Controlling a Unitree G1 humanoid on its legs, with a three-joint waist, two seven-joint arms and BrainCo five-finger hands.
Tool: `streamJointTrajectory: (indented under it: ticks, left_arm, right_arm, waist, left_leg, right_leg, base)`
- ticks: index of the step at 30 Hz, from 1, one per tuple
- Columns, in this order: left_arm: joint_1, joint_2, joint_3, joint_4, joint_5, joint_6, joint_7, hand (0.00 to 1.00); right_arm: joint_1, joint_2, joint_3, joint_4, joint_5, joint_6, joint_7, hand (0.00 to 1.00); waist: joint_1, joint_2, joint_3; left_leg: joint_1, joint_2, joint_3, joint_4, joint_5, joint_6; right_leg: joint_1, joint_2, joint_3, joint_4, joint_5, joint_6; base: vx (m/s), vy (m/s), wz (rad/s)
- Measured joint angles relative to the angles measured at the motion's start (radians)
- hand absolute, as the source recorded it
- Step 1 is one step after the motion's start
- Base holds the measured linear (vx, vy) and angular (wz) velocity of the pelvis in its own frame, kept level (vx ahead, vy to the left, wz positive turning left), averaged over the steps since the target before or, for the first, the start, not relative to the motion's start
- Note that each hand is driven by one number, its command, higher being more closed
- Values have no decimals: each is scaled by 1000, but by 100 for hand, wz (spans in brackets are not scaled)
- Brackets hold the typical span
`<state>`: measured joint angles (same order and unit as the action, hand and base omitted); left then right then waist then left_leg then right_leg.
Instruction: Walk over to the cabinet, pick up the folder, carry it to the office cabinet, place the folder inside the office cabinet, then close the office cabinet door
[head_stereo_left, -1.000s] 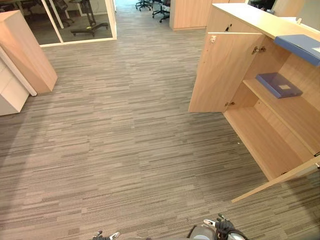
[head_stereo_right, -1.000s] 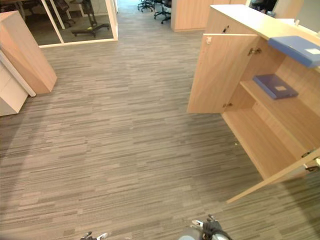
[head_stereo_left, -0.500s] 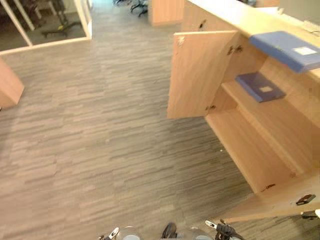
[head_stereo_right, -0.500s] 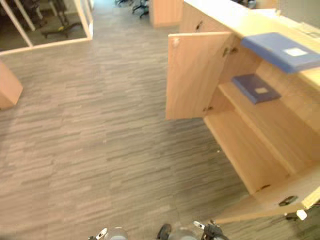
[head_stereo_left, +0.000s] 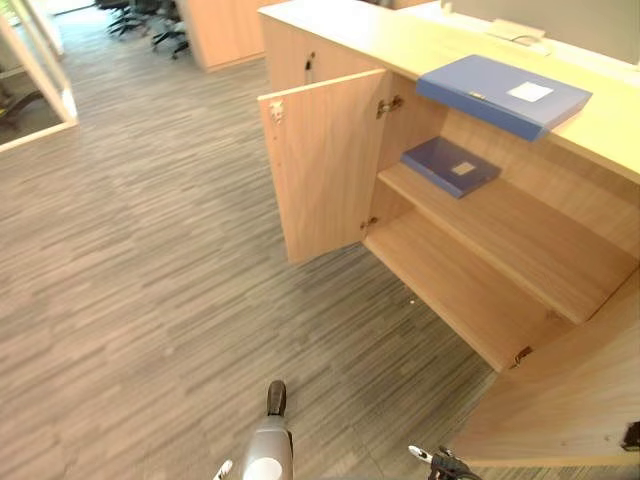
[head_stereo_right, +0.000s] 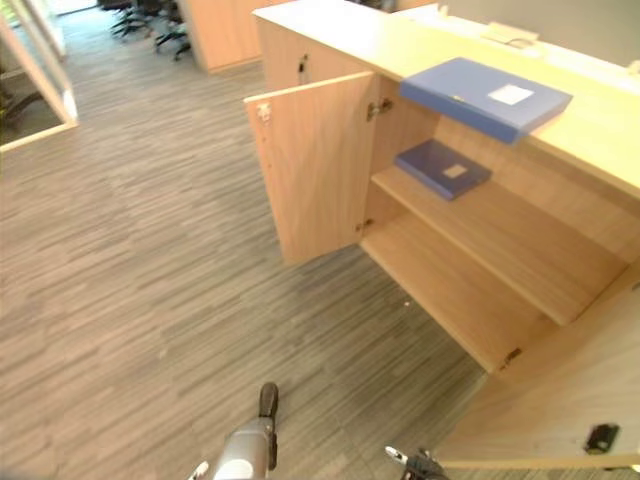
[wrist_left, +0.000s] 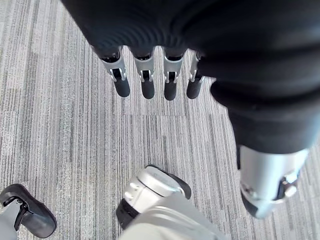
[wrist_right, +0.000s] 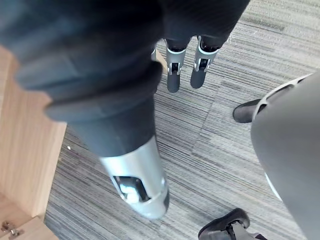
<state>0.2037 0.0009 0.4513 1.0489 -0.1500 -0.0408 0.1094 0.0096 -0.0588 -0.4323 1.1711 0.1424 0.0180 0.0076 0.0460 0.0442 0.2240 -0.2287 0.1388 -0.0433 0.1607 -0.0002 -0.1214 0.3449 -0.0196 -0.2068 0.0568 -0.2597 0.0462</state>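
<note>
A blue folder (head_stereo_left: 503, 93) lies flat on top of the light wooden office cabinet (head_stereo_left: 420, 45), its end jutting past the front edge. A second, darker blue folder (head_stereo_left: 450, 165) rests on the upper shelf inside. Both cabinet doors stand open: the left door (head_stereo_left: 320, 175) swings out toward the floor space, and the right door (head_stereo_left: 570, 400) is at the lower right. My left hand (wrist_left: 147, 80) hangs over the carpet with straight fingers and holds nothing. My right hand (wrist_right: 173, 75) hangs the same way, next to the wooden door edge (wrist_right: 20, 150).
Grey striped carpet (head_stereo_left: 130, 270) stretches to the left of the cabinet. Office chairs (head_stereo_left: 150, 25) and another wooden unit (head_stereo_left: 225, 30) stand at the far back. A glass partition frame (head_stereo_left: 45, 85) is at the upper left. The lower shelf (head_stereo_left: 450, 290) is bare.
The whole picture has swung toward the cabinet, which is now closer and more central. The folders and doors have not moved.
</note>
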Motion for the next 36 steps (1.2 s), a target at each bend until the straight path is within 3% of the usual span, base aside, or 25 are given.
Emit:
streamJointTrajectory:
  ticks: [2, 3, 4, 6, 7, 8, 10, 11, 13, 14, 15, 17, 18, 21, 22, 23, 26, 27, 29, 30, 32, 34, 36]
  left_arm:
    - [30, -2, 49, 1, -5, 3, -1, 0]
    - [32, -2, 57, 4, -5, 4, -1, 0]
    - [31, -8, 66, 12, -12, 5, 0, 0]
    - [35, -10, 85, 13, -22, 5, 0, 0]
    - [35, -10, 84, 13, -26, 5, -1, 0]
    - [36, -8, 80, 13, -28, 5, -1, 0]
    - [33, -3, 76, 12, -36, 5, -1, 0]
    - [32, -2, 76, 13, -37, 6, 0, 0]
    - [23, 4, 42, 12, -37, 7, 0, 0]
    - [22, 7, 29, 11, -37, 6, 0, 0]
    - [12, 14, 5, 13, -37, 7, 0, 0]
    - [-6, 11, -12, 14, -36, 7, 4, 0]
    - [-5, 10, -15, 13, -34, 6, 6, 0]
    - [-8, 14, -15, 12, -19, 5, 6, 0]
    - [-11, 12, -15, 14, -11, 6, 7, 0]
    - [-17, -3, -15, 11, 4, 7, 6, 0]
    - [-28, -8, -14, -1, 25, 6, 5, 0]
    - [-29, -6, -14, -1, 25, 6, 3, 0]
    - [-34, 2, -11, -1, 24, 6, -2, 0]
    - [-31, 0, -9, -1, 25, 7, -2, 0]
    - [-15, -2, 4, -1, 22, 7, -7, 0]
    - [-16, 3, 1, -2, 22, 8, -10, 0]
    - [-15, 4, -2, -2, 22, 9, -10, 0]
  right_arm:
    - [19, 14, -20, 3, -8, 4, 2, 0]
    - [25, 18, -32, 7, -9, 6, 3, 0]
    - [27, 26, -63, 11, -6, 10, 5, 0]
    - [25, 26, -94, 11, -10, 15, 12, 0]
    - [25, 21, -98, -9, -17, 5, 9, 0]
    - [22, 4, -94, -31, -25, 3, 9, 0]
    - [12, -10, -85, -47, -25, -1, 6, 0]
    - [10, -11, -84, -47, -25, -2, 6, 0]
    - [7, -14, -36, -49, -24, -10, 3, 0]
    - [5, -13, -16, -51, -23, -13, 3, 0]
    - [-11, -12, 6, -51, -23, -18, 3, 0]
    - [-19, -15, 30, -51, -10, -20, 3, 0]
    - [-17, -12, 33, -52, -5, -21, 1, 0]
    - [-10, -1, 20, -52, 9, -16, 0, 0]
    - [-5, 1, 18, -64, 18, -15, 0, 0]
    - [-1, -3, 14, -71, 13, -13, 0, 0]
    - [4, 13, -28, -76, 12, -6, -1, 0]
    - [7, 17, -38, -76, 11, -6, -1, 0]
    - [20, 23, -47, -76, 12, -3, -3, 0]
    - [23, 25, -47, -76, 13, -1, -3, 0]
    - [30, 24, -46, -74, 14, 0, -4, 0]
    - [31, 21, -45, -60, 16, 1, -12, 0]
    - [21, 10, -45, -36, 17, 4, -13, 0]
  waist:
    - [22, -45, -44]
    - [25, -45, -48]
    - [24, -44, -56]
    - [21, -46, -72]
    - [19, -46, -73]
    - [6, -43, -74]
    - [-4, -35, -69]
    - [-5, -32, -67]
    - [-13, -26, -69]
    - [-17, -26, -71]
    - [-27, -23, -67]
    - [-35, -9, -44]
    - [-35, -8, -39]
    - [-38, -17, -38]
    - [-45, -24, -37]
    - [-45, -1, -48]
    - [-47, 1, -45]
    - [-47, 3, -47]
    - [-49, -8, -41]
    - [-48, -5, -42]
    - [-43, 5, -44]
    - [-29, 0, -40]
    - [-23, -5, -34]
  left_leg:
    - [-37, -76, 32, 147, 29, 17]
    - [-42, -90, 52, 183, 19, 33]
    - [-32, -110, 99, 230, -35, 77]
    - [23, -150, 170, 235, -80, 120]
    - [77, -176, 212, 227, -110, 146]
    - [130, -196, 242, 218, -137, 172]
    - [219, -207, 271, 177, -156, 191]
    - [239, -207, 272, 163, -156, 191]
    - [337, -183, 301, 73, -166, 182]
    - [342, -175, 307, 60, -170, 177]
    - [354, -163, 321, 30, -177, 179]
    - [383, -139, 341, 5, -183, 168]
    - [404, -128, 366, -12, -180, 149]
    - [439, -131, 385, -25, -206, 112]
    - [460, -127, 378, -39, -216, 96]
    - [471, -105, 375, -57, -210, 80]
    - [497, -63, 371, -42, -220, 60]
    - [491, -50, 371, -3, -228, 47]
    - [365, 38, 350, 370, -262, 21]
    - [328, 69, 344, 487, -253, 18]
    - [214, 171, 327, 819, -247, 1]
    - [150, 192, 329, 911, -257, 19]
    - [90, 183, 327, 879, -271, 34]
  right_leg:
    - [-16, -113, 73, 30, -34, 46]
    - [-17, -139, 84, 48, -35, 51]
    - [-51, -185, 110, 133, -35, 51]
    - [-146, -268, 124, 364, -27, 39]
    - [-217, -328, 121, 555, 15, -21]
    - [-274, -389, 87, 711, 94, -118]
    - [-321, -461, -17, 887, 127, -174]
    - [-331, -467, -39, 909, 124, -169]
    - [-386, -431, -191, 939, 75, -96]
    - [-407, -413, -228, 907, 64, -79]
    - [-450, -366, -303, 794, 41, -45]
    - [-471, -300, -388, 621, 38, -32]
    - [-477, -263, -440, 505, 48, -42]
    - [-496, -232, -482, 345, 116, -93]
    - [-492, -219, -481, 326, 173, -148]
    - [-488, -193, -496, 326, 153, -147]
    - [-460, -153, -503, 350, 76, -144]
    - [-447, -146, -503, 348, 64, -139]
    - [-371, -89, -492, 274, 53, -125]
    - [-349, -68, -484, 250, 55, -126]
    - [-276, 19, -422, 175, 51, -126]
    - [-221, 52, -360, 127, 47, -132]
    - [-194, 46, -302, 117, 63, -124]
  base:
    - [464, 422, -113]
    - [368, 326, -98]
    - [409, 420, -89]
    - [414, 460, -80]
    - [336, 379, -60]
    - [322, 363, -54]
    - [265, 286, -39]
    - [286, 253, -45]
    - [200, 142, -51]
    - [161, 70, -60]
    - [220, 35, -51]
    - [229, -18, -44]
    - [208, -17, -33]
    - [297, -83, -21]
    - [438, -148, -2]
    - [457, -165, 3]
    - [424, -202, -1]
    - [380, -239, -2]
    - [314, -249, -13]
    - [308, -157, -49]
    - [274, -30, -80]
    - [287, 37, -85]
    - [255, 103, -104]
